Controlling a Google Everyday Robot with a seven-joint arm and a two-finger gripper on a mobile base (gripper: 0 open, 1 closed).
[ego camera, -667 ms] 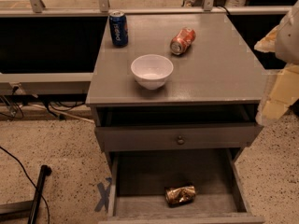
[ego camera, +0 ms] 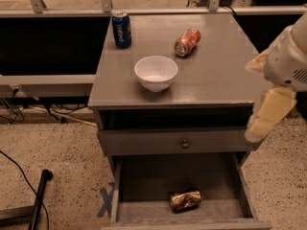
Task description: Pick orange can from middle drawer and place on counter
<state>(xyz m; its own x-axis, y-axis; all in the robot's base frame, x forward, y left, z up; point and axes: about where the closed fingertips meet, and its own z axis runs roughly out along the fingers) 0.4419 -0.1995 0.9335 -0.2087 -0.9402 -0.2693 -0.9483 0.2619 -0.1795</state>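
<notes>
The orange can (ego camera: 184, 200), golden-brown and dented, lies on its side near the front of the open middle drawer (ego camera: 139, 186), low in the camera view. The grey counter (ego camera: 225, 66) is the cabinet top above it. My gripper (ego camera: 266, 113), with pale yellow parts, hangs at the right edge of the view. It is beside the cabinet's right front corner, well above and to the right of the can, and it holds nothing that I can see.
On the counter stand a white bowl (ego camera: 156, 72) at the centre front and a blue can (ego camera: 121, 28) at the back left. A smoother red-orange can (ego camera: 187, 41) lies on its side at the back. A closed drawer front with a round knob (ego camera: 184, 143) sits above the open drawer. A black pole (ego camera: 38, 195) and cables lie on the floor at the left.
My arm and gripper have moved a little left and down, further into view beside the cabinet's right corner. The cans, bowl and drawer have not moved.
</notes>
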